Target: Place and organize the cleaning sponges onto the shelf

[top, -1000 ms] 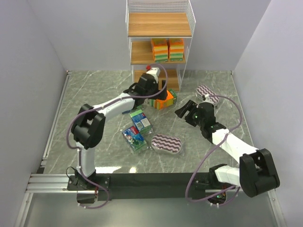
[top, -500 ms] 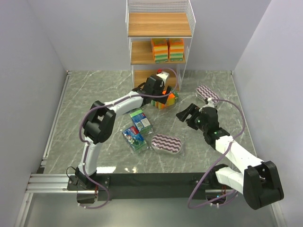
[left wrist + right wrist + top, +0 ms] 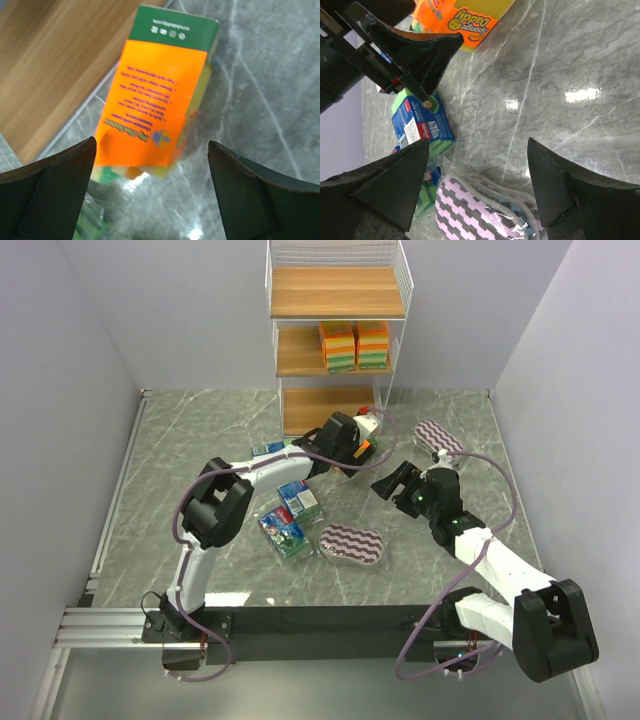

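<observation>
left pincer (image 3: 151,145) spread over orange pack (image 3: 157,95) beside the shelf (image 3: 45,65): best centred, then closed squarely on its long sides; right pincer (image 3: 477,145) spread, empty.

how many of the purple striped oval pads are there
2. One pad lies on the table near the front, right of the blue-green packs; the other pad lies farther back, right of the shelf. More may be hidden.
</observation>
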You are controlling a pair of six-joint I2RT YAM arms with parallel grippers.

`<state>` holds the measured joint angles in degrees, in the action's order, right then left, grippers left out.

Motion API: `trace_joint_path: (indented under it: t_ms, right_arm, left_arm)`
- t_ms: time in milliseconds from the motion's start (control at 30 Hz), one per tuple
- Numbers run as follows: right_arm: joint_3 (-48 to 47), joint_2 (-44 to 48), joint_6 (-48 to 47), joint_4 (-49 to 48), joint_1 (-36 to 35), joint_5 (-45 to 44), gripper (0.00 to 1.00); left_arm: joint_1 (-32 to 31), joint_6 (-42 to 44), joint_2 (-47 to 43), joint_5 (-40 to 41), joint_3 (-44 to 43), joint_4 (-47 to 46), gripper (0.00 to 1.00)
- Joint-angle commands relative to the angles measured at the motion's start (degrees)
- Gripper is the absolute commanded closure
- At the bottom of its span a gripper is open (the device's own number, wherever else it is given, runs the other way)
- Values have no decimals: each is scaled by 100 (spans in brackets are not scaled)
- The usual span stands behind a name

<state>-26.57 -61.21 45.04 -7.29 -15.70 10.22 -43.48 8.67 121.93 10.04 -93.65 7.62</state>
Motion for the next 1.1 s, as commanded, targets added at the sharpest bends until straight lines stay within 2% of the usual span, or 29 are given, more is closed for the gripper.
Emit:
trace_joint_path:
  t_ms: [0,367,433,533,567,633,667,733,767,800,900,1067]
  right_arm:
    - [125,127,32,-159,50,33,14]
    - [178,109,84,-176,67,121,13]
    - [204,109,110,-194,67,121,13]
    - [240,127,128,-203,67,94,13]
    - [248,127,137,-203,76,94,13]
    - [257,118,146,-211,67,103,13]
    - [266,109,146,-211,67,103,13]
    - [266,83,146,-212,67,103,13]
    - [275,92,154,-212,67,103,13]
    - [284,83,155,-212,76,103,13]
    - [301,136,146,-177,76,77,13]
    - [310,258,67,-45,94,24,13]
  left_arm:
    - [33,530,217,199,-356,-190,1]
    - [42,979,726,349,-891,-129,1]
    - [42,962,815,236,-1006,55,3]
    - [42,821,710,-116,-945,108,15]
    - [33,795,683,-195,-954,135,29]
    - [42,768,692,-231,-1015,301,41]
    - [42,751,709,-248,-1067,363,59]
    - [42,637,736,-275,-1164,582,78]
    - [42,584,736,-292,-1182,653,92]
    - [42,427,692,-371,-1182,697,97]
    - [42,67,446,-450,-1059,654,99]
    - [121,-663,288,-1065,-1586,1119,96]
